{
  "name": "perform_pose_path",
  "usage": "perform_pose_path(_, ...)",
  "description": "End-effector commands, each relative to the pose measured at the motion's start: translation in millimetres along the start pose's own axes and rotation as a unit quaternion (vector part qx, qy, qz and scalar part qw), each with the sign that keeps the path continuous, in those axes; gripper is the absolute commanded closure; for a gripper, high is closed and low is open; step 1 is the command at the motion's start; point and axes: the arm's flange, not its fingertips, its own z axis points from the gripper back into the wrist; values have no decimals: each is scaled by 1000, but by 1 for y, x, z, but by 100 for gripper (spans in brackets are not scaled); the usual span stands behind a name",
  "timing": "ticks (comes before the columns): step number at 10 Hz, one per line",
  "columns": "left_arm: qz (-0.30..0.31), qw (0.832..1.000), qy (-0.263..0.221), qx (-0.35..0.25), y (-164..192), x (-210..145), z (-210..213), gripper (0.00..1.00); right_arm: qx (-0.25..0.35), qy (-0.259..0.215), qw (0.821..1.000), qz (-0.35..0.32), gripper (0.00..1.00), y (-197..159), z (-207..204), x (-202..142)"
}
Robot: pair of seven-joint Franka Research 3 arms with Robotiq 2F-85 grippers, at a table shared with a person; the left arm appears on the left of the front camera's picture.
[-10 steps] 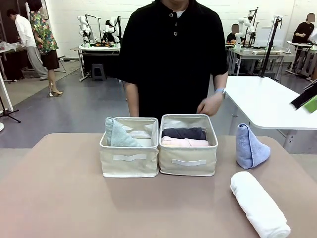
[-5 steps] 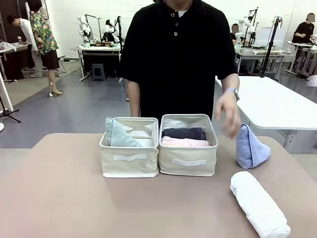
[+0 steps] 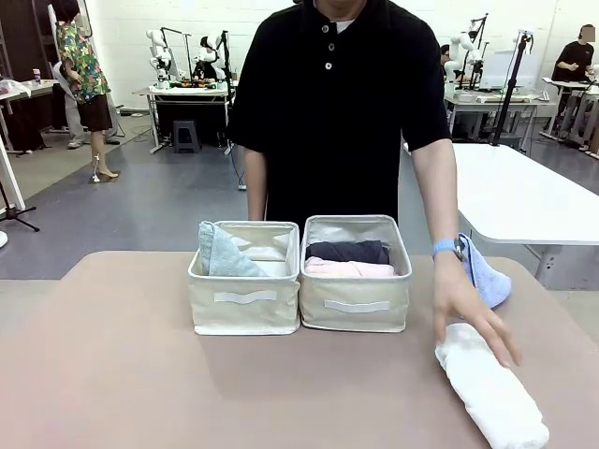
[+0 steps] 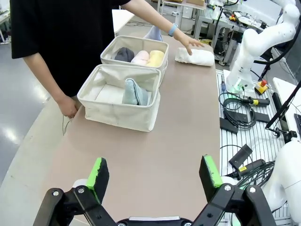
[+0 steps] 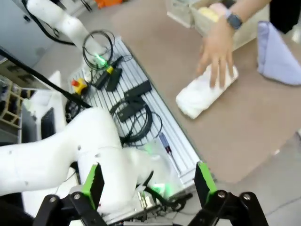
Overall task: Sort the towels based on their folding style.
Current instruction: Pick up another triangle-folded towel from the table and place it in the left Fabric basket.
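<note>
Over the last second the person's hand has come down from beside the baskets to the lower right of the front view. It now lies palm-down on the far end of the white rolled terry towel. Nothing else on the beige counter has shifted.

At centre left, the left beige fabric basket holds the pale teal cone-folded towel, which leans at its left wall. Touching that basket, the right beige fabric basket holds the dark grey rolled towel with the pale pink rolled towel in front of it. The left wrist view adds the yellow rolled towel beside them. Further right, the light blue cone-folded towel stands on the counter, partly hidden by the person's wrist.

The left robot hand is spread wide and empty above bare counter, well short of the baskets. The right robot hand is equally wide and empty, off the counter's edge over an arm base and cables.

The step in hand looks to be the white roll, which belongs with the other rolls in the right basket. The next move calls for gripping it around the middle so it stays rolled, then lifting it over the rim into a basket that already looks full. The light blue cone would remain for the left basket.
</note>
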Motion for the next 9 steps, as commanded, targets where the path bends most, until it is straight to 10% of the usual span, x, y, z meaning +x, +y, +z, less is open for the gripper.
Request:
perform_pose_path(1, 3, 1000, 4, 8, -3, -1, -2, 0, 26, 4, 1000, 15, 0, -26, -19, 31)
perform_pose_path(9, 3, 1000, 4, 8, -3, -1, -2, 0, 4, 17, 1000, 8, 0, -50, -43, 65)
